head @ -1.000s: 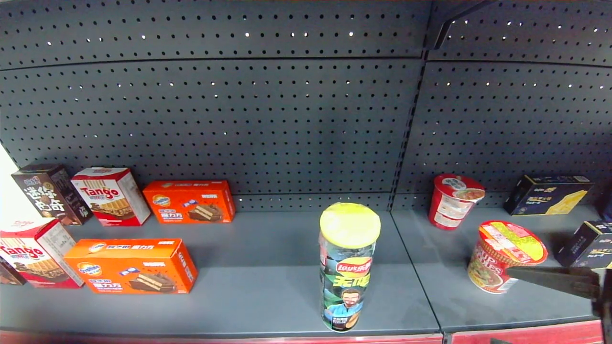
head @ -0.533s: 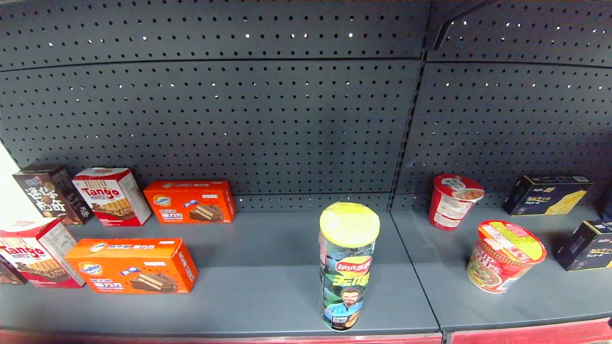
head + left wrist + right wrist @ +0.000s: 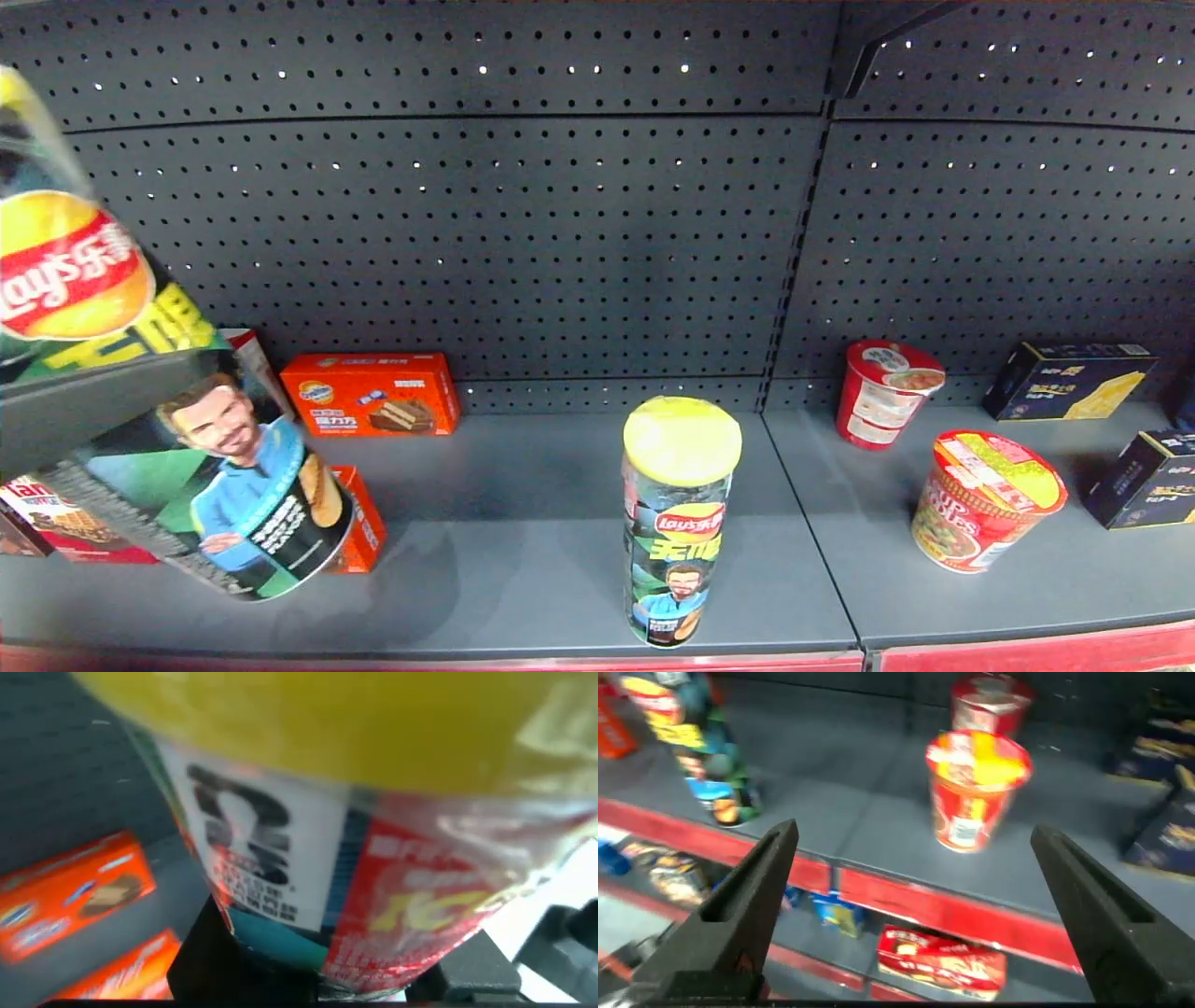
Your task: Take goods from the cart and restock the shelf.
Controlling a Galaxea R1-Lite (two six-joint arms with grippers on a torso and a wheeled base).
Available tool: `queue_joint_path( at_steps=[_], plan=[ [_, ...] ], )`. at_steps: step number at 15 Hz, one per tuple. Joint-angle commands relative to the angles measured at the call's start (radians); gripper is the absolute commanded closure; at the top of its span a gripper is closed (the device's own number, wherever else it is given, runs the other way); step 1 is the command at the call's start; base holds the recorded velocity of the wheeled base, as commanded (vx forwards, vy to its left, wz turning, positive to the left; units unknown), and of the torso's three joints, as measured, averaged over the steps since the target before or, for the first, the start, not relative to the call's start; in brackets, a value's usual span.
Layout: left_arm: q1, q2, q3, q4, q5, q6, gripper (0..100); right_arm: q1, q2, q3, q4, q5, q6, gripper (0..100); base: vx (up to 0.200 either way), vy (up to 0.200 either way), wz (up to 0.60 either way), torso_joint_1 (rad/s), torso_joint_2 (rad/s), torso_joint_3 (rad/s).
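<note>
A: Two cans in play, but start with the biggest thing: the shelf (image 3: 523, 560), stretching ahead of both tools, with a bare patch of deck between its groups of stock.

B: And the load?

A: The held can (image 3: 215, 476) is clamped in the left tool (image 3: 346, 985), fingers closed on its body below the yellow lid. It's tilted, base down toward the shelf and lid end up. I'd read that as a carry angle, not a placing one. It needs righting before it can stand.

B: Where would it go?

A: My guess is beside the standing can (image 3: 680, 523). That one is upright near the shelf's front edge, well off to the right-arm side of the left tool. It's the same product, so grouping makes sense, and the bare deck between tool and twin gives room.

B: What's close to that tool?

A: Orange boxes. The front orange box (image 3: 364, 523) peeks out just behind the held can's base. The rear orange box (image 3: 371, 394) sits farther back against the pegboard. Both have their printed faces outward for shoppers. A low base could clip the front one.

B: And the right tool (image 3: 915, 833)?

A: Its fingers are spread wide with nothing between them, and it hangs short of the shelf's front edge. The noodle cup (image 3: 978, 789) stands upright ahead of it, clearly apart.
</note>
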Motion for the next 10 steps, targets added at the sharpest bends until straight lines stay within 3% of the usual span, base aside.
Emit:
queue_joint_path(
  at_steps=[1,2,4,7,10],
  plan=[
    [-0.037,0.187,-0.019,-0.004,0.005,0.120,100,-0.029,-0.095,0.046,0.033,-0.002,0.000,0,0.000,0.000,0.00,0.000,0.00,0.000],
    [-0.039,0.220,-0.033,-0.006,0.006,0.160,100,-0.050,-0.133,0.049,0.079,-0.001,-0.001,0,0.000,0.000,0.00,0.000,0.00,0.000],
    [-0.056,0.259,-0.067,-0.001,0.008,0.160,100,-0.067,-0.193,0.063,0.128,0.006,-0.003,0,0.000,0.000,0.00,0.000,0.00,0.000],
    [-0.135,0.369,-0.141,-0.004,0.013,0.160,100,-0.124,-0.339,0.118,0.177,0.001,-0.004,0,0.000,0.000,0.00,0.000,0.00,0.000],
    [-0.198,0.461,-0.207,-0.006,0.014,0.165,100,-0.123,-0.355,0.120,0.184,-0.005,-0.004,0,0.000,0.000,0.00,0.000,0.00,0.000]
  ],
)
